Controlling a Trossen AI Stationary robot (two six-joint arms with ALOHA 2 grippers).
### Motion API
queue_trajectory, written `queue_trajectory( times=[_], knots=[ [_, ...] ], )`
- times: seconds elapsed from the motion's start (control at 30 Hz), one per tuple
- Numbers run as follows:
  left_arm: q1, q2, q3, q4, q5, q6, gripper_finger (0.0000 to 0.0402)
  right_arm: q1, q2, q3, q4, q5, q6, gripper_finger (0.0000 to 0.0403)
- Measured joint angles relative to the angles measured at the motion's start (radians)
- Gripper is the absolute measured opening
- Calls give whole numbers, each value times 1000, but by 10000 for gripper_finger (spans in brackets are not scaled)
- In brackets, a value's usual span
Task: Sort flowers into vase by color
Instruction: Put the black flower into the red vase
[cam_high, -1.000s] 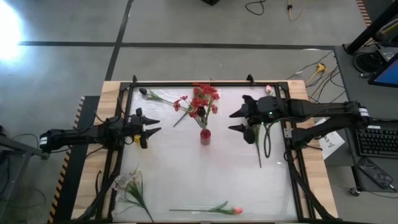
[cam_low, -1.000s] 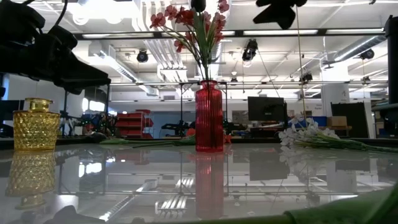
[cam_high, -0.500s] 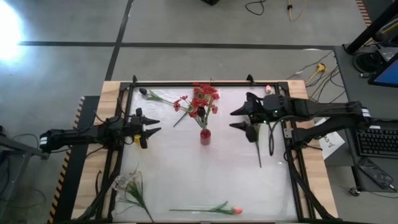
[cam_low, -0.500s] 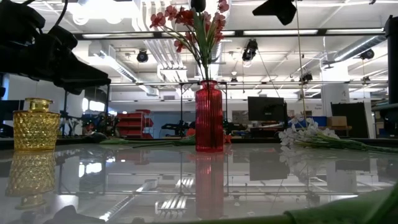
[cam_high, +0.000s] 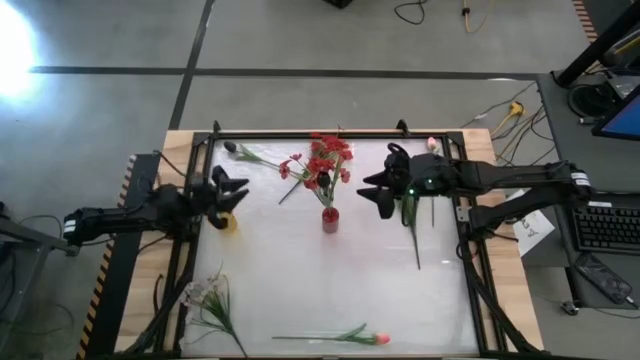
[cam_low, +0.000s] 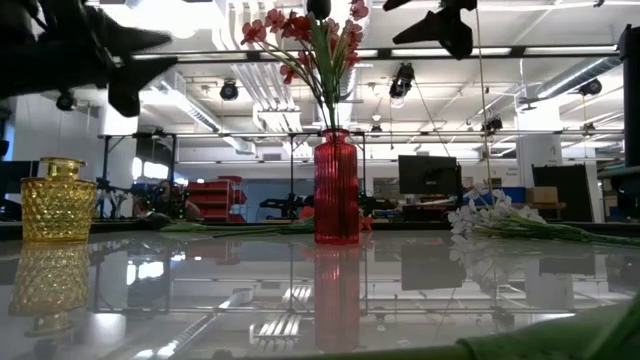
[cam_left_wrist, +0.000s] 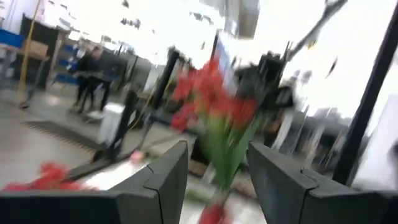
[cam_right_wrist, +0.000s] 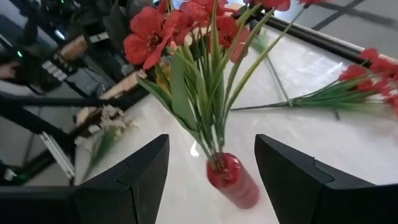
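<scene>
A red ribbed vase (cam_high: 330, 220) stands mid-table with red flowers (cam_high: 326, 158) in it; it also shows in the right wrist view (cam_right_wrist: 232, 181). A small yellow vase (cam_high: 229, 222) stands to its left. My left gripper (cam_high: 238, 188) hovers open above the yellow vase, pointing at the red bouquet (cam_left_wrist: 214, 93). My right gripper (cam_high: 372, 195) hangs open just right of the red vase, above the table. Lying flat on the table are a red spray (cam_high: 292, 168), a dark bud stem (cam_high: 240, 151), white sprays (cam_high: 205, 296) and a pink bud stem (cam_high: 372, 338).
A long green stem (cam_high: 415, 238) lies on the table under my right arm, and a pink bud (cam_high: 432, 143) lies by the far right corner. A black frame (cam_high: 300, 135) borders the glossy white table. Open surface lies between the red vase and the near edge.
My left gripper has risen and tipped upward, drawing slightly back toward the table's left edge, so the yellow vase now shows below it. My right gripper has moved left toward the red vase and turned a little. The flowers and vases have stayed put.
</scene>
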Motion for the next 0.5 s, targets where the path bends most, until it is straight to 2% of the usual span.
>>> queue_trajectory(
  times=[0.17,0.3,0.4,0.5],
  knots=[
    [0,4,0,141,-26,-83,155,6,2,0,17,-5,60,227],
    [0,7,0,194,-44,-255,155,7,-5,0,17,-5,58,224],
    [0,22,5,197,-148,-367,155,6,-8,0,17,17,36,224],
    [0,66,73,68,-270,-401,155,6,-8,0,17,55,3,224]
  ],
)
